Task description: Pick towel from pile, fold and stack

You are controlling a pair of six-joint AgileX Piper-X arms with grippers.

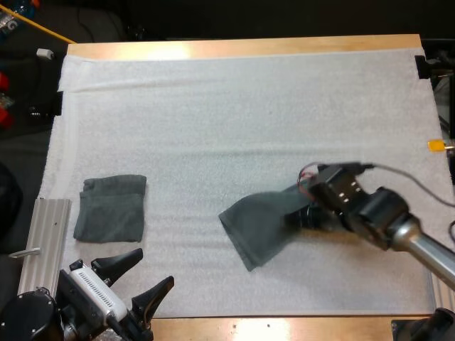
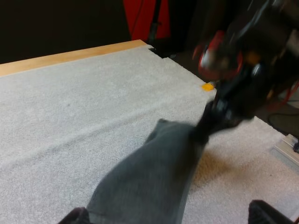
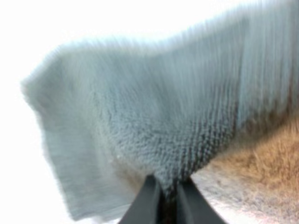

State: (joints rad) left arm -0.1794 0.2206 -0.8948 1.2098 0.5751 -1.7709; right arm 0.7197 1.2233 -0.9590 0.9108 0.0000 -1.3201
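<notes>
High view: the right gripper (image 1: pixel 304 214), at about 4 o'clock on the white mat (image 1: pixel 249 106), is clamped on one end of a dark grey-green towel (image 1: pixel 257 222). The towel's long axis runs from 2 o'clock at the fingers to 8 o'clock, and its wider free end points toward 8 o'clock. A folded towel (image 1: pixel 110 208) lies flat at 8 o'clock on the mat, well apart from it. The left gripper (image 1: pixel 151 271) waits near 7 o'clock with its fingers spread wide on nothing.

Left wrist view: the towel stretches from between the left arm's spread fingers (image 2: pixel 77 216) away to the right gripper, where its gripped end looks raised off the mat.

Right wrist view: the two fingers (image 3: pixel 148 201) pinch the towel's edge between them, and the cloth fans out beyond.

I judge the pick done and the fold not yet begun. The next move calls for laying the towel flat, so that the left gripper can take a corner.
</notes>
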